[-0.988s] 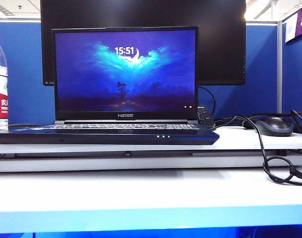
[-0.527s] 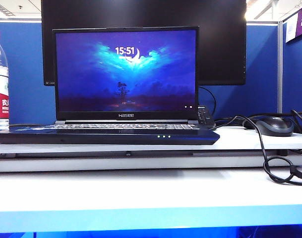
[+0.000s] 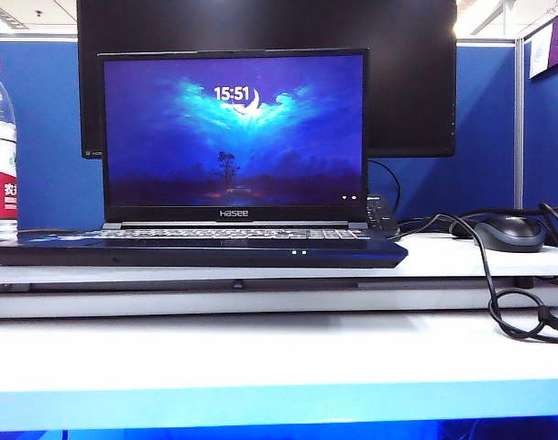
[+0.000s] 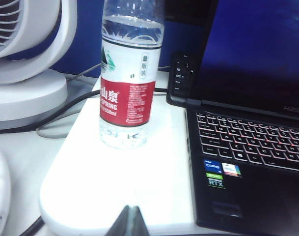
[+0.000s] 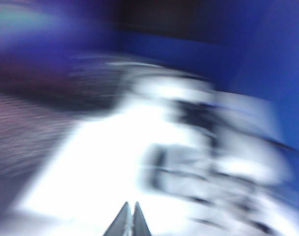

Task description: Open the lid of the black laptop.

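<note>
Black laptop (image 3: 201, 247) lid (image 3: 233, 133) upright, left pincer (image 4: 130, 221) together, right pincer (image 5: 129, 219) together.

Only tips show: the left gripper (image 4: 129, 220) has dark, pointed, wedge-shaped fingers; the right gripper (image 5: 129, 220) has paler grey, tapered ones, blurred.

left gripper (image 4: 131, 222) and right gripper (image 5: 129, 220): jaws together, empty.

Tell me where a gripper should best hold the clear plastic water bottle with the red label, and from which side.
Probably the clear plastic water bottle with the red label is best gripped across its round labelled middle, coming from the front: it stands upright, with the open black laptop close beside it. The left gripper and right gripper both appear shut.
</note>
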`<state>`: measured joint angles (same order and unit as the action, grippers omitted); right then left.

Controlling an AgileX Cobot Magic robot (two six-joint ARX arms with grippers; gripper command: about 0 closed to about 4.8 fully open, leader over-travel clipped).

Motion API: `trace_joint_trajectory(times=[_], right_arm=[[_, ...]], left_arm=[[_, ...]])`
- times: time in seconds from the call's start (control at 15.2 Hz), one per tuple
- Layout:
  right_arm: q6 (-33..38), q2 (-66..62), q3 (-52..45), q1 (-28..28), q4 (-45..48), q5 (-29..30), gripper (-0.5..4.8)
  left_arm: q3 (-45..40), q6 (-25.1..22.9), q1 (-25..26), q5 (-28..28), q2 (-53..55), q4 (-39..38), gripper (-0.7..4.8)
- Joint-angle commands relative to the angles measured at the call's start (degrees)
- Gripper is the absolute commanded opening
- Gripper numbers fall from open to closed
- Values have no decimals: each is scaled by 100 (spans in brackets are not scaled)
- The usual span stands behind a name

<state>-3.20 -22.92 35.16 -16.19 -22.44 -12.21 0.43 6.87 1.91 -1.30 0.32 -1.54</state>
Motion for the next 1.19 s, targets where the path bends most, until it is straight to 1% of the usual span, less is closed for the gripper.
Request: trace_joint_trajectory(times=[0.07,0.2,0.26,0.4,0.53,0.72,1.19], right_arm=[[247,452,-898,651,1447,-273,-1],[549,739,-1655,1043,2284,476,-1],[927,874,-2210,1198,2789,820,-1],[1191,1145,-2710,1233,2935,828,-1],[1224,1445,-2964,1322,2907,831,-1],[1228,1781,-3213,1445,2865,831,-1],[1226,2192,-3512,1425,2691,852,-1]], left_arm=[[0,-46,2,0,-13,35,-5],[0,-46,2,2,-13,33,-5],[0,-46,2,2,-13,33,-5],[0,-46,2,2,-13,33,-5],[0,-46,2,2,-13,33,-5],[0,-46,2,2,-13,35,-5],[0,-46,2,2,-13,31,-5]])
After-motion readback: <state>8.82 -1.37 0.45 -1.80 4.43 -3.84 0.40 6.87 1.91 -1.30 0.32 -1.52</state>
